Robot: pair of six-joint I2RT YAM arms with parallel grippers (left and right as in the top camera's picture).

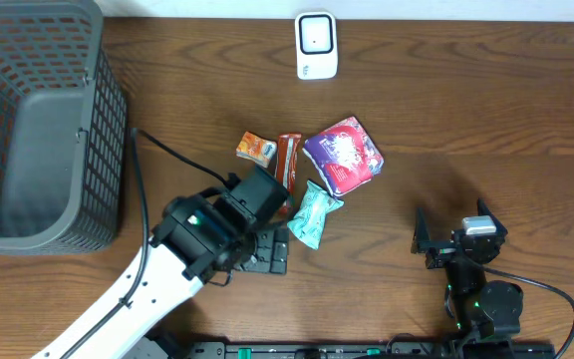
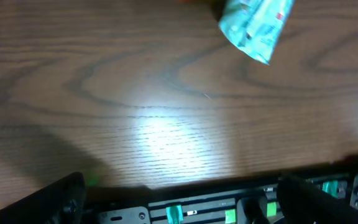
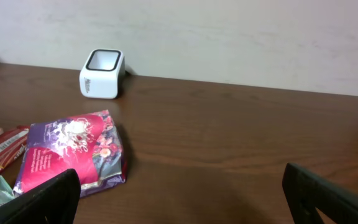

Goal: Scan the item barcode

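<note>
**Awaiting first grasp: nothing lifted, nothing scanned**

Notes a grey mesh basket [image 1: 28, 130] at far left, well apart from the goods. Finds the left gripper [image 1: 270, 251] raised over the table [image 1: 486, 100], jaws spread wide and holding nothing, just beside the teal packet [image 1: 313, 214]. Records four candidate items in a loose cluster at mid-table: orange packet [image 1: 257, 149], red-brown bar [image 1: 288, 160], teal packet and purple packet [image 1: 343, 155], all lying flat. Cannot tell which is meant for scanning; judges the teal packet likeliest by its nearness to the left gripper. Describes it as a soft, crinkled pouch with red and dark print; sees no barcode on the upward face. Locates the white scanner [image 1: 317, 45] at the far edge, well apart from the cluster. Finds the right gripper [image 1: 456, 237] further right, jaws likewise spread and empty. Judges the task not begun: picking up and presenting to the scanner both outstanding.
</note>
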